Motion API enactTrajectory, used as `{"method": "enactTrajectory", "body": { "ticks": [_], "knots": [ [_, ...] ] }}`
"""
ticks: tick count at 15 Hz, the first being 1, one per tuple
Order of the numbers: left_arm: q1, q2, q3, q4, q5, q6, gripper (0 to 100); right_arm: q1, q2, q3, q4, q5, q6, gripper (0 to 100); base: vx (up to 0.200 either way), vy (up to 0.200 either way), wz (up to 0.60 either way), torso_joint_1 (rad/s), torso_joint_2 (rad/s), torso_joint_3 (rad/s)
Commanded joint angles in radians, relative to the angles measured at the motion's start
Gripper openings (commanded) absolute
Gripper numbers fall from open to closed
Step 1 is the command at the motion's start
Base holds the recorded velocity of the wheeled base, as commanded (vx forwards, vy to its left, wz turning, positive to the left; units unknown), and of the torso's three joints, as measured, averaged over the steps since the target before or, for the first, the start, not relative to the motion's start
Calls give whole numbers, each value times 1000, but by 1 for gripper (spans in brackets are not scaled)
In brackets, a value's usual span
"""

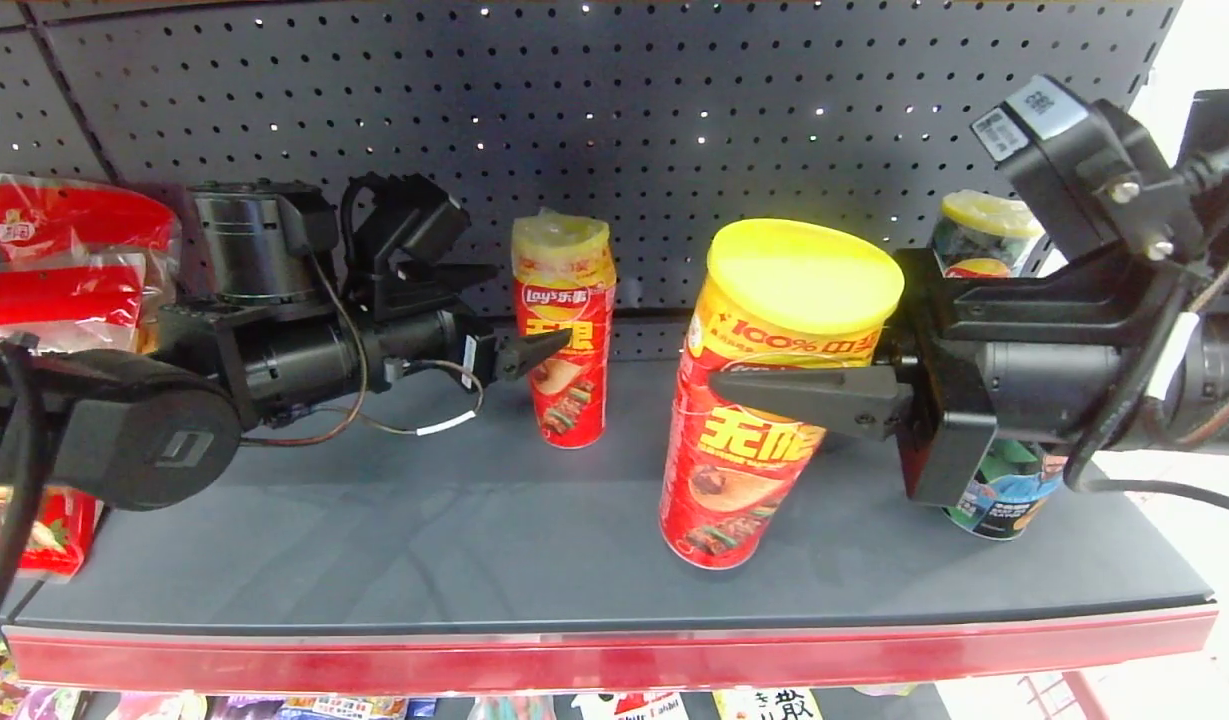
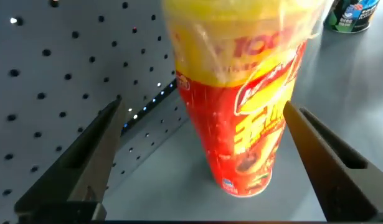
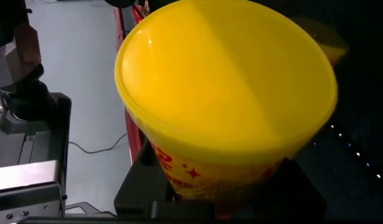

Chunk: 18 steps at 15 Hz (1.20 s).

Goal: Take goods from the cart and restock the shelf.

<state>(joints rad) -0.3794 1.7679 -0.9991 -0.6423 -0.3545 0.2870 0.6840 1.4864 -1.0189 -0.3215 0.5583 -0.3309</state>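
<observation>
Free to pass over the bare front of the shelf point(image 1: 424, 540), from its red lip inward. Blocked at the back by the pegboard wall point(image 1: 674, 120) and by an upright red can point(image 1: 564, 340) near it, between the spread fingers of the left gripper point(image 1: 529, 310). Blocked in the middle by a tilted red can point(image 1: 754, 430) clamped in the right gripper point(image 1: 774, 385). Closed on the right by a dark can point(image 1: 1004, 500), on the left by red bags point(image 1: 64, 250). Open gap between the two red cans.

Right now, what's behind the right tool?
A blue can with a yellow lid stands behind the right tool, which grips the red can. Its middle is covered.
</observation>
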Motion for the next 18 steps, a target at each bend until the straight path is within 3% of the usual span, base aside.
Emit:
{"method": "enactTrajectory", "body": {
  "ticks": [1,4,5,12,15,18],
  "knots": [
    [-6,47,-38,1,0,-2,100,-6,11,-1,-1,0,0,0,0,0,0,0,0,0],
    [-4,113,-101,0,-21,0,100,-26,12,2,-1,0,0,0,0,0,0,0,0,0],
    [-4,133,-121,-5,-23,0,0,-27,14,2,-1,0,1,0,0,0,0,0,0,0],
    [-4,133,-133,-25,-27,0,0,-34,23,3,-2,0,0,0,0,0,0,0,0,0],
    [-19,74,-124,-23,-72,0,0,-35,26,5,-2,0,0,0,0,0,0,0,0,0],
    [-38,-71,-6,-17,-109,0,0,-57,46,-1,-4,-1,-4,0,0,0,0,0,0,0]
  ]
}}
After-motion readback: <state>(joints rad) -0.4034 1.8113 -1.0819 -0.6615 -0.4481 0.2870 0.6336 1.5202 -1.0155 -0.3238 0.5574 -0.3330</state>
